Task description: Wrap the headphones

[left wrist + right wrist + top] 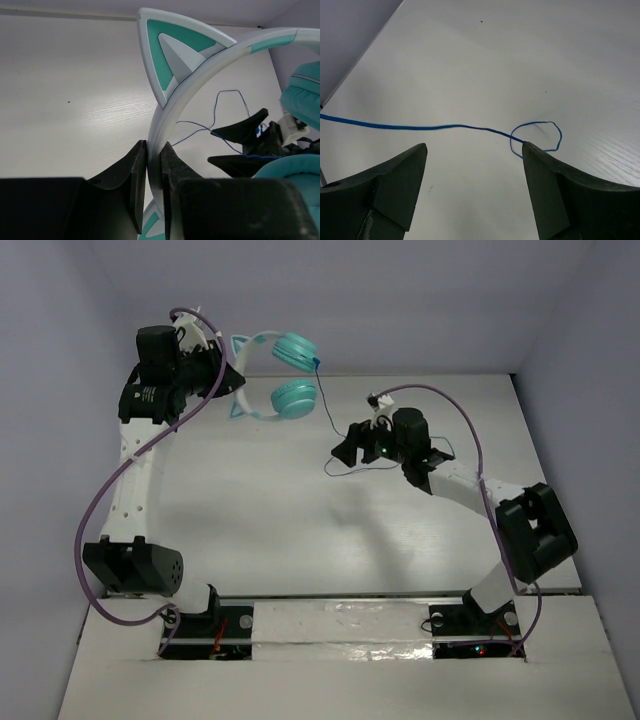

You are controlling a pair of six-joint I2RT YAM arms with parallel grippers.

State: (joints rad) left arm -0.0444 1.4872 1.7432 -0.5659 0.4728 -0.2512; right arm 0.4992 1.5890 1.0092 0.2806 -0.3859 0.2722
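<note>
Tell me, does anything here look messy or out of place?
Only the cord. The left gripper pinches the headphones by the headband at the back left, but their thin blue cord trails loose over the table, curling into a small loop by the open right gripper, which isn't holding it. Nothing looks broken.

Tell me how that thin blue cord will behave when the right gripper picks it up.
Probably floppy: the cord curls into a loose loop. Likely light, and thin enough to slip from the open right gripper unless pinched squarely.
</note>
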